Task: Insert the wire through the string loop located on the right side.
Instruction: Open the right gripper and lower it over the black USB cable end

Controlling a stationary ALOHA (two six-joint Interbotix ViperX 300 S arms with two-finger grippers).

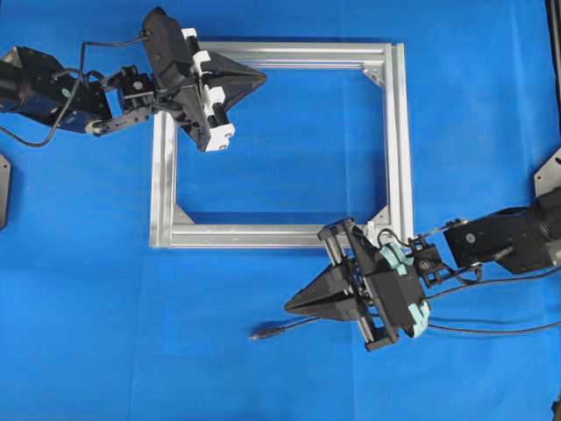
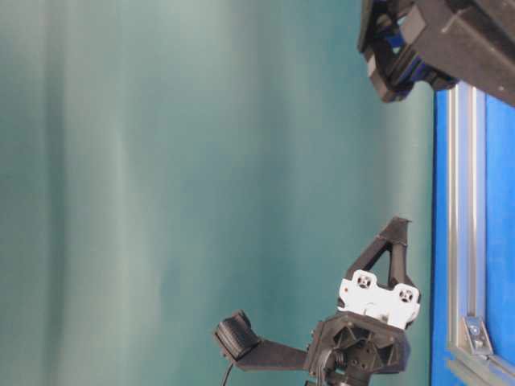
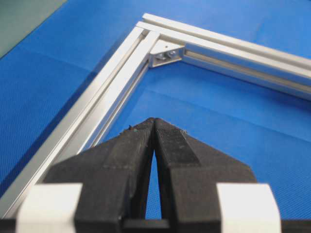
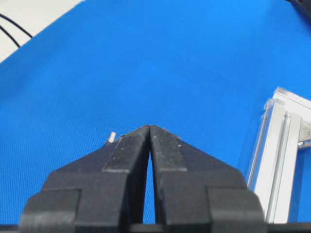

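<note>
The wire [image 1: 294,326] lies on the blue table in front of the aluminium frame [image 1: 163,175], its plug tip [image 1: 258,334] pointing left. My right gripper [image 1: 287,307] hovers just above and behind that plug, shut with nothing held. In the right wrist view the plug's metal end [image 4: 111,137] peeks out left of the right gripper [image 4: 149,127]. A thin white curl [image 1: 386,234] at the frame's near right corner looks like the string loop, partly hidden by the right arm. My left gripper [image 1: 263,79] is shut and empty over the left part of the frame's far rail, the far right corner seen in its wrist view [image 3: 154,120].
The frame's rails [image 3: 97,107] run left of and beyond the left gripper. A frame corner [image 4: 279,145] stands right of the right gripper. A second black cable [image 1: 491,331] trails off to the right edge. Blue cloth [image 1: 105,333] covers the table.
</note>
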